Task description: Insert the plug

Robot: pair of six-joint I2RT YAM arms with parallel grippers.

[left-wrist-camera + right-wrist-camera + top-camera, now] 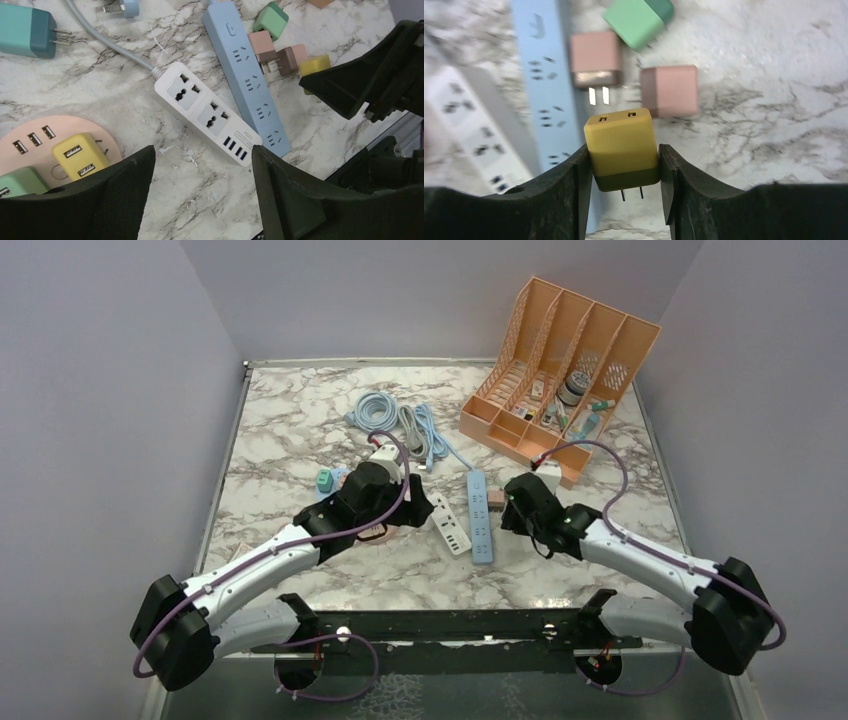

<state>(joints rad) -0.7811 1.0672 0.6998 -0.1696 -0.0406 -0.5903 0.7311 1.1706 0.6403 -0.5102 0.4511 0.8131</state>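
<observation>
Right wrist view is showing the desk (774, 100) lying open rightward and the blue power strip (544, 75) running left, pink plugs (596, 55) crowding its edge. The right fingers (549, 200) are grasping the yellow plug (623, 147), probably light, rigid and slick, by its flat sides just beside that strip, while the left fingers (100, 200) are hanging released.

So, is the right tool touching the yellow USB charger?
Touching. The right wrist view shows the yellow USB charger between the fingers of the right tool. Both inner faces lie flush against its sides, with no gap visible.
</observation>
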